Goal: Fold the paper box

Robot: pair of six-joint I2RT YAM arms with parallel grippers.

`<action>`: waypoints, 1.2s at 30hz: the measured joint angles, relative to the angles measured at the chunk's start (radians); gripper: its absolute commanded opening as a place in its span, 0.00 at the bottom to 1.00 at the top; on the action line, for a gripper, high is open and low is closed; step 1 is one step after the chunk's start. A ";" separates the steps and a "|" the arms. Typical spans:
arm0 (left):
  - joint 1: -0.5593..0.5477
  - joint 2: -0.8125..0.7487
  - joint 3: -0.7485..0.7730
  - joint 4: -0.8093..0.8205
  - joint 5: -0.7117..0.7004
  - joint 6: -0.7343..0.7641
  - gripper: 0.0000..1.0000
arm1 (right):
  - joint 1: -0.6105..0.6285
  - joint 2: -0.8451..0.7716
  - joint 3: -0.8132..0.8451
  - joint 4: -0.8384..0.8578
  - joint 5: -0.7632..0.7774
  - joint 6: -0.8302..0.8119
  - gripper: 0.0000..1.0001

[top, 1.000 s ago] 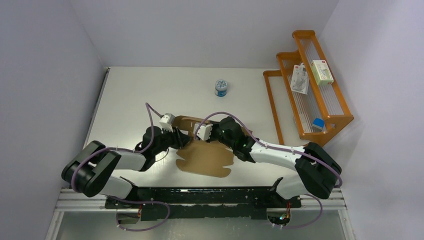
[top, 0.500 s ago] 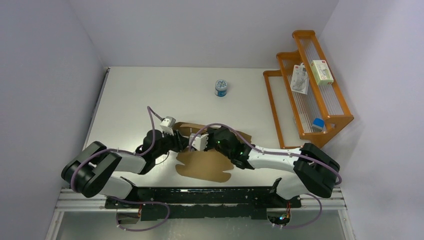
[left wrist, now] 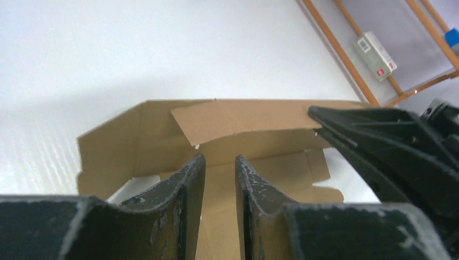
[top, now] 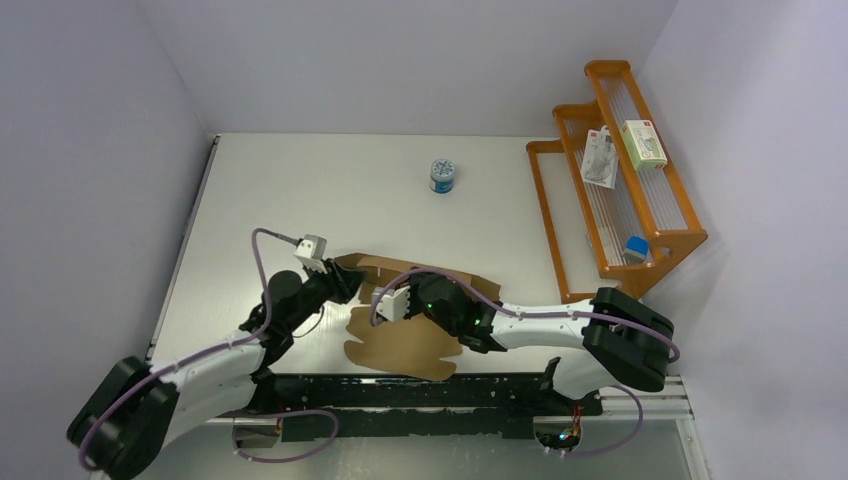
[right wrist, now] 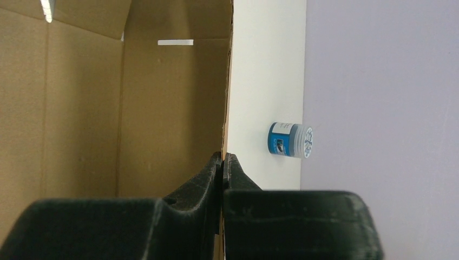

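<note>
Right claw (right wrist: 223,157), from its own wrist: clenched tight, matte black fingers pressed together on a thin upright edge of the paper box (right wrist: 135,108). Plain brown cardboard, dull, with straight crease lines and one narrow slot cut near the top. Beyond the edge, smooth white table (right wrist: 265,65) and a small round tin (right wrist: 289,140), blue with pale lid, well apart from the cardboard.

From left wrist: left claw (left wrist: 219,158) with scuffed black fingers (left wrist: 184,187) set slightly apart, brown sheet showing in the narrow gap; cannot tell if pinching something or released. Ahead, long back panel raised, a slanted flap folded over it, right claw touching its right end. Orange rack (left wrist: 340,50) of thin rails far behind.

From above: box near the front middle of the table, between both arms, mostly a flat sheet with rounded tabs, rear panel raised. Both claws at this rear panel, left one at its left end.
</note>
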 measured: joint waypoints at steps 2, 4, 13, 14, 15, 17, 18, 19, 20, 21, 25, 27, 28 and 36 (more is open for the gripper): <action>0.000 -0.075 0.004 -0.051 -0.035 -0.004 0.27 | 0.008 0.000 0.000 0.000 0.009 0.000 0.00; 0.001 -0.140 0.026 -0.119 -0.082 -0.009 0.24 | 0.013 0.000 0.000 0.000 0.015 -0.001 0.00; 0.007 -0.061 0.221 -0.274 -0.168 -0.006 0.14 | 0.021 0.000 0.000 0.000 0.032 -0.008 0.00; 0.007 -0.033 0.229 -0.284 -0.168 -0.006 0.14 | 0.022 0.000 0.000 0.000 0.034 -0.008 0.00; 0.007 -0.008 0.230 -0.291 -0.167 -0.008 0.13 | 0.023 0.000 0.000 0.000 0.035 -0.008 0.00; 0.007 0.037 0.230 -0.310 -0.164 -0.011 0.12 | 0.024 -0.001 0.000 0.000 0.035 -0.009 0.00; 0.007 0.058 0.230 -0.319 -0.161 -0.013 0.12 | 0.024 -0.002 0.000 0.000 0.036 -0.010 0.00; 0.008 0.078 0.230 -0.329 -0.156 -0.016 0.11 | 0.025 -0.002 0.000 0.001 0.036 -0.011 0.00; 0.008 0.090 0.230 -0.336 -0.151 -0.017 0.11 | 0.025 -0.002 0.000 0.001 0.037 -0.012 0.00; 0.008 0.101 0.230 -0.341 -0.143 -0.017 0.12 | 0.026 -0.002 0.000 0.001 0.039 -0.013 0.00; 0.008 0.121 0.230 -0.339 -0.084 -0.016 0.13 | 0.028 -0.002 0.000 0.008 0.042 -0.016 0.00; 0.008 0.127 0.230 -0.331 -0.046 -0.015 0.13 | 0.029 -0.002 -0.001 0.014 0.042 -0.019 0.00; 0.008 0.131 0.230 -0.327 -0.029 -0.013 0.13 | 0.030 -0.002 -0.002 0.018 0.043 -0.020 0.00; 0.008 0.187 0.237 -0.298 0.038 0.008 0.13 | 0.060 0.027 -0.004 0.050 0.082 -0.056 0.00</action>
